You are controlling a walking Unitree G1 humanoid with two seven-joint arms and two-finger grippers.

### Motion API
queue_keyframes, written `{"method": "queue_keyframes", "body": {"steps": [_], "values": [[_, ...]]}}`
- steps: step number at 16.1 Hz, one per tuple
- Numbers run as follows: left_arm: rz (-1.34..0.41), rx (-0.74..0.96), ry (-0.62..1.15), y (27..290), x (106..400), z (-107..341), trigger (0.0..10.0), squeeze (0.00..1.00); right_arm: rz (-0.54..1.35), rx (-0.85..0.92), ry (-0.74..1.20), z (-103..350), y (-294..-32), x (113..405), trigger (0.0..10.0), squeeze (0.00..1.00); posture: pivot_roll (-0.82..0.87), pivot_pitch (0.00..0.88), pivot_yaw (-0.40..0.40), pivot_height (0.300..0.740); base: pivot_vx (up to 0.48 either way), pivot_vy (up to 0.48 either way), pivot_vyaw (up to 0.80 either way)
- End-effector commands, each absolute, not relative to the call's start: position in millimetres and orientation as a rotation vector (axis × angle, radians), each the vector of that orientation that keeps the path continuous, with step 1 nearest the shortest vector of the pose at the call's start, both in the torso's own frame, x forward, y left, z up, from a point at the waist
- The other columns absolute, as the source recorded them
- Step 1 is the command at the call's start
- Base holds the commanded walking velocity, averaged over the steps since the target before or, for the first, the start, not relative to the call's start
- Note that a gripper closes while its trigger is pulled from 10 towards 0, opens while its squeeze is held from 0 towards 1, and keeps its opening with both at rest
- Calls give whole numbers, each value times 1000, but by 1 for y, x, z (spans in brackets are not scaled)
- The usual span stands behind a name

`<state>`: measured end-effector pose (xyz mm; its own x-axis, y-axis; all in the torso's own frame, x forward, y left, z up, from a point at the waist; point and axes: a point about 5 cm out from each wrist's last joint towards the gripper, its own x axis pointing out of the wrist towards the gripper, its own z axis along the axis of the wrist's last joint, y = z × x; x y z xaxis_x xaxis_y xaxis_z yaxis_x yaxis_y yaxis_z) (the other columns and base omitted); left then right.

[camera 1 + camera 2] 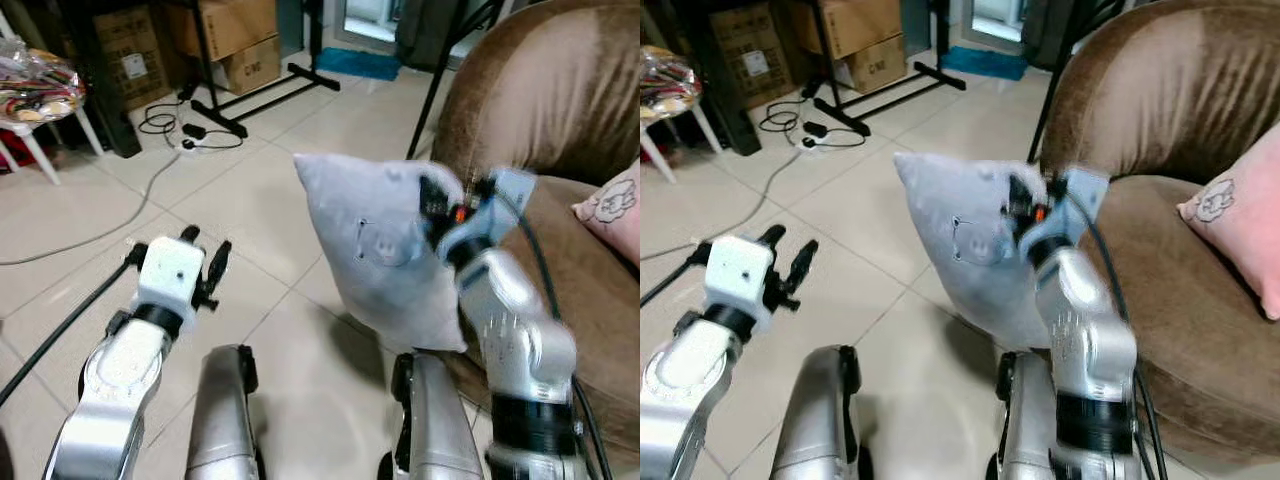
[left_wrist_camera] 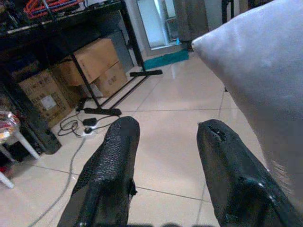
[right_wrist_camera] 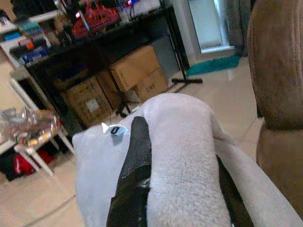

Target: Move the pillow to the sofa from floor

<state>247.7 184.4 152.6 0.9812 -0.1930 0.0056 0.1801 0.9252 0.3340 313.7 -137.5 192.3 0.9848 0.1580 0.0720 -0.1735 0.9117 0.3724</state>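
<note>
A light grey pillow [image 1: 375,245] hangs upright above the tiled floor, just left of the brown sofa [image 1: 560,120]. My right gripper [image 1: 432,200] is shut on the pillow's upper right edge; in the right wrist view its black fingers [image 3: 135,175] pinch a thick fold of the grey fabric [image 3: 182,156]. My left gripper [image 1: 203,255] hovers open over the floor to the pillow's left, holding nothing. In the left wrist view its two fingers [image 2: 113,165] stand apart, with the pillow [image 2: 265,66] off to one side.
A pink cushion [image 1: 612,208] lies on the sofa seat. Cardboard boxes [image 1: 240,40], a black stand base [image 1: 250,100] and a power strip with cables [image 1: 185,135] lie across the floor behind. A white stool with a bag [image 1: 35,85] stands far left.
</note>
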Motion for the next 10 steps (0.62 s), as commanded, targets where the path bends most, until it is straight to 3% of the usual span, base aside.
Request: {"method": "queue_keyframes", "body": {"steps": [1,10], "values": [[-193,353,-59,183,250,156,10000,0,167,385,-188,228,-143,313,10000,0,7,0,1,530,0,0,0],[-182,358,-75,180,251,156,10000,0,173,343,-143,223,-138,315,10000,0,10,0,-5,595,0,0,0]]}}
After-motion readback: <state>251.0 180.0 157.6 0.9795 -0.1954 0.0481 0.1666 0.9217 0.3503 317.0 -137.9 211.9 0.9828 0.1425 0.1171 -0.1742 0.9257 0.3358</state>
